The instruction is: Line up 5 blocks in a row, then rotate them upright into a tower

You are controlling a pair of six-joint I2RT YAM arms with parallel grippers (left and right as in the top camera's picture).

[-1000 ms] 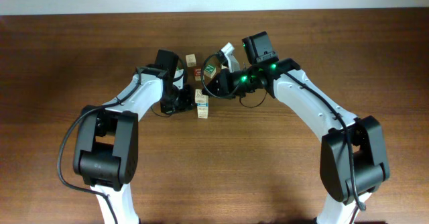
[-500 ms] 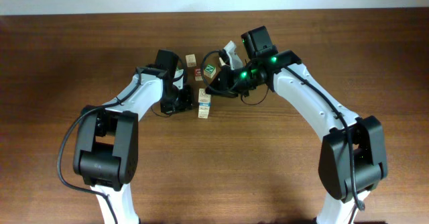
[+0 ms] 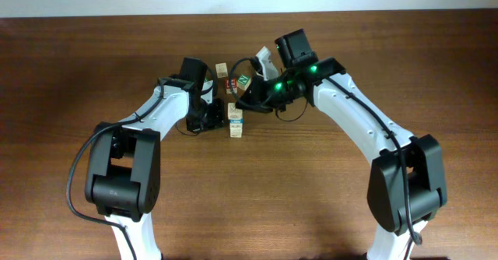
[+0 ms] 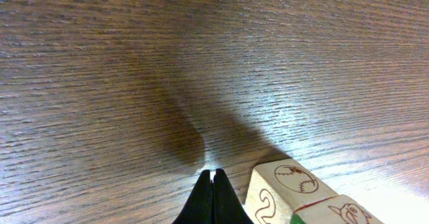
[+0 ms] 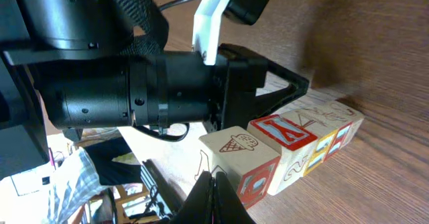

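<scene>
The blocks [image 3: 235,120] sat bunched at the upper centre of the overhead frame. They were hemmed in by the left gripper [image 3: 218,120] on their left and the right gripper [image 3: 243,100] at their upper right, each with fingers pressed together. The left arm [image 3: 156,112] and right arm [image 3: 358,112] slanted in from the lower corners, barring the sides. Bare table [image 3: 249,198] lay open below the cluster and toward both frame edges. In the left wrist view two blocks [image 4: 285,187] crowded the fingertips at lower right, and the wood above was free. In the right wrist view a row of blocks [image 5: 295,143] and the left gripper's body filled the centre.
</scene>
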